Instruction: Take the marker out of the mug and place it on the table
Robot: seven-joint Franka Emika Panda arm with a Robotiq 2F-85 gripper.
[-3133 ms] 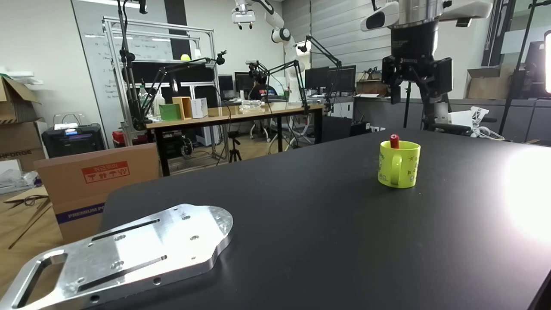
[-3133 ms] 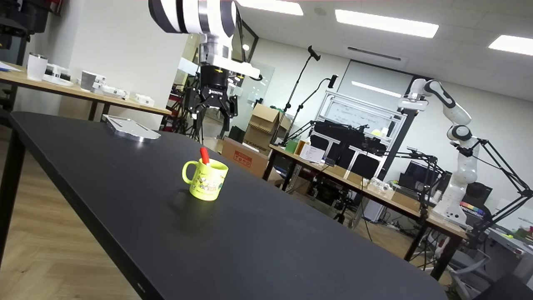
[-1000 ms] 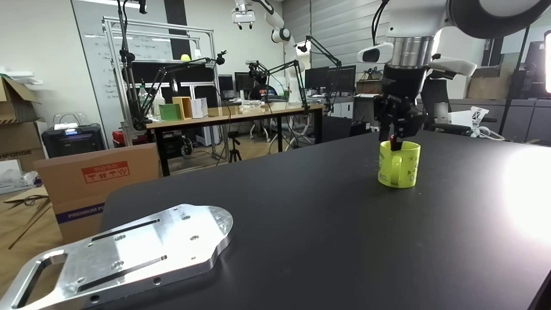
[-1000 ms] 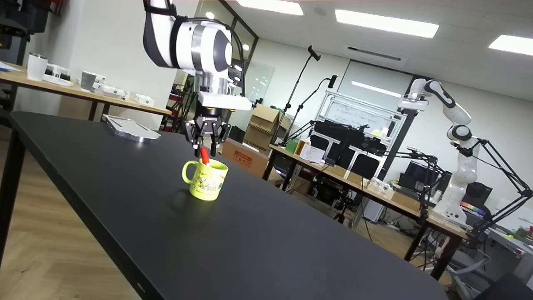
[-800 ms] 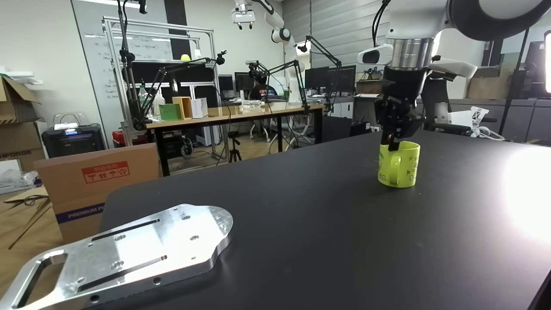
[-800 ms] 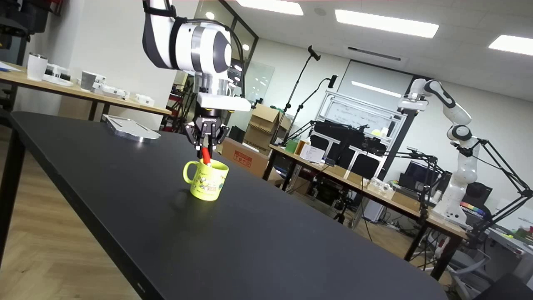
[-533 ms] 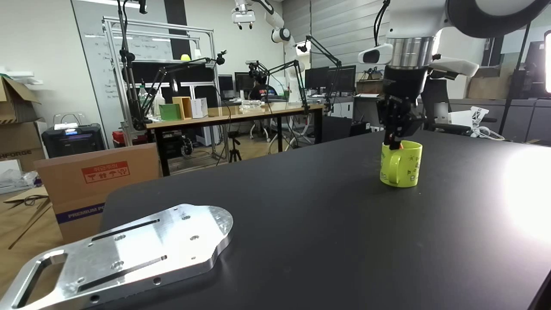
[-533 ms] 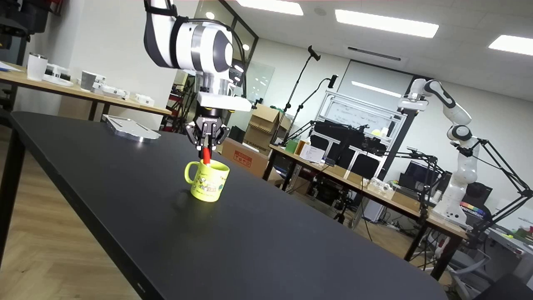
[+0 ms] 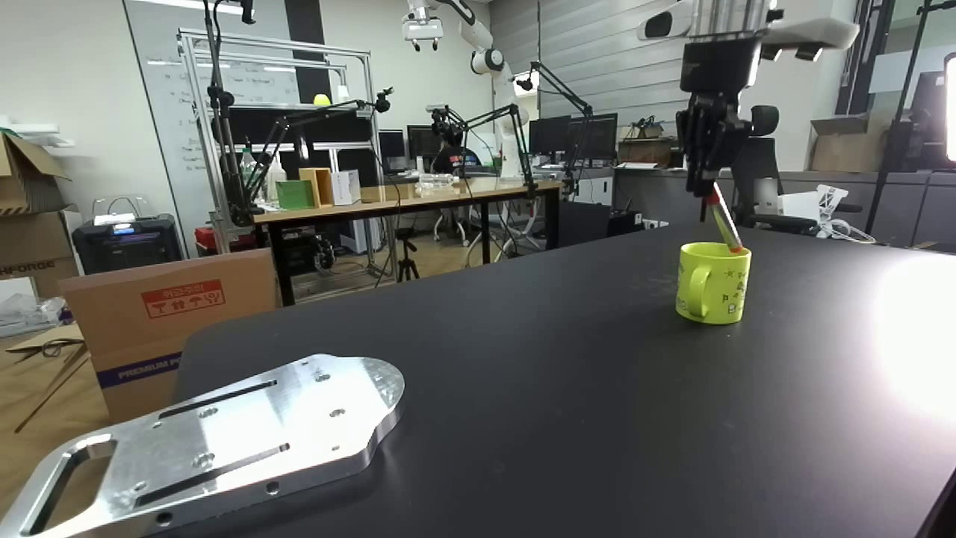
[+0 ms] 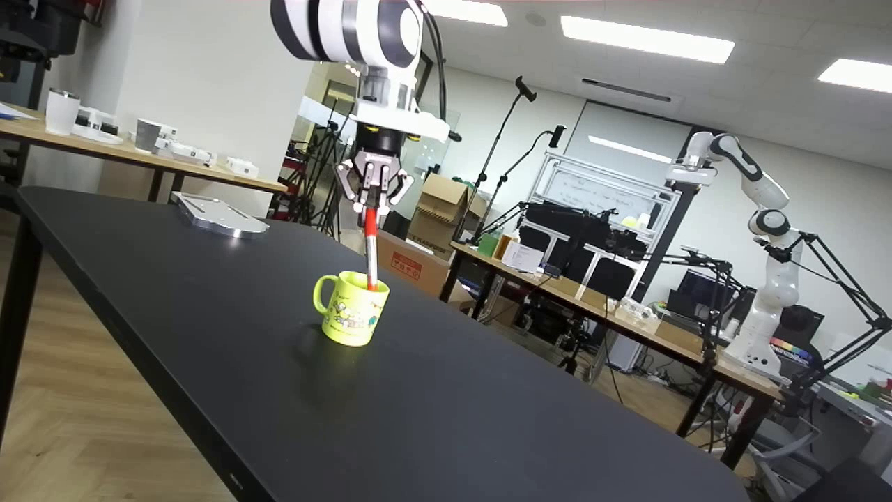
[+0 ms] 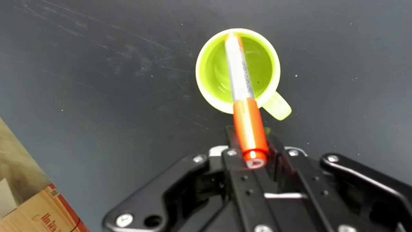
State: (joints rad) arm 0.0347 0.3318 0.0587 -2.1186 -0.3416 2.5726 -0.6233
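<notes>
My gripper (image 10: 371,210) is raised above the mug, shut on the red cap end of the marker (image 10: 371,252). From there the marker hangs down, leaning in an exterior view, its grey barrel (image 9: 723,222) out in the open. Its lower red tip overlaps the rim of the lime-green mug (image 9: 709,291); whether it is just inside or above the rim I cannot tell. In the wrist view the marker (image 11: 239,71) crosses the mouth of the mug (image 11: 261,66), with the cap between my fingertips. Upright on the black table (image 10: 488,418) stands the mug.
A silver metal plate (image 9: 284,426) lies on the table, well away from the mug. Beyond the table edge are a cardboard box (image 9: 179,321) and a wooden workbench (image 9: 418,198) with clutter. Bright glare covers part of the tabletop.
The gripper went down, shut on the marker, and has since risen, drawing the marker upward. The mug has slid a little along the table.
</notes>
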